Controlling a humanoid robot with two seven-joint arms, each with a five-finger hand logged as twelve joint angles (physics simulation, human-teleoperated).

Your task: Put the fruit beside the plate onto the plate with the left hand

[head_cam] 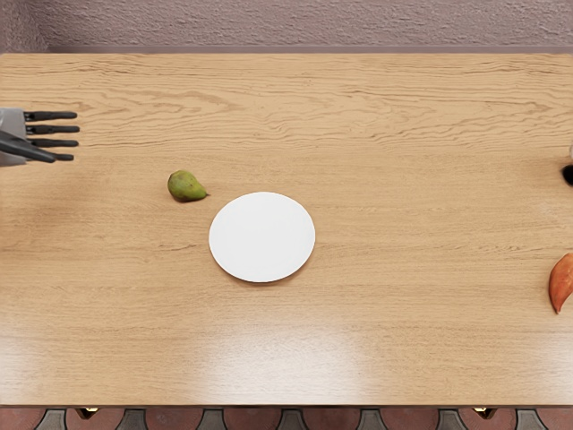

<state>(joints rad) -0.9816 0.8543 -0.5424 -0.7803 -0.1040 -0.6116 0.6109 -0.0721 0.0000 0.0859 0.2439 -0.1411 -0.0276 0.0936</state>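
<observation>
Left hand (36, 136) hovers at the picture's left edge, over the far-left part of the table (403, 116). Its dark fingers (54, 129) are stretched out straight and nearly parallel, pointing toward the table's middle, and they hold nothing. It is well apart from the fruit.

That fruit, a green pear (186, 186), lies on its side on the bare wood, with its narrow end turned toward the plate (261, 236). It sits just beside the plate's upper-left rim, with a thin strip of wood showing between them, so the two do not touch. The plate is white, round and flat, near the table's centre, with nothing on it.

Farther out, at the right edge, an orange-red object (561, 282) is cut off by the frame, well apart from the plate. Above it, also at the right edge, a small dark shape (568, 175) pokes in. It may be part of the right hand, but too little shows to tell.

Behind the table runs a rough grey-pink wall (269, 22), and a strip of tiled floor (269, 419) shows below the near edge.
</observation>
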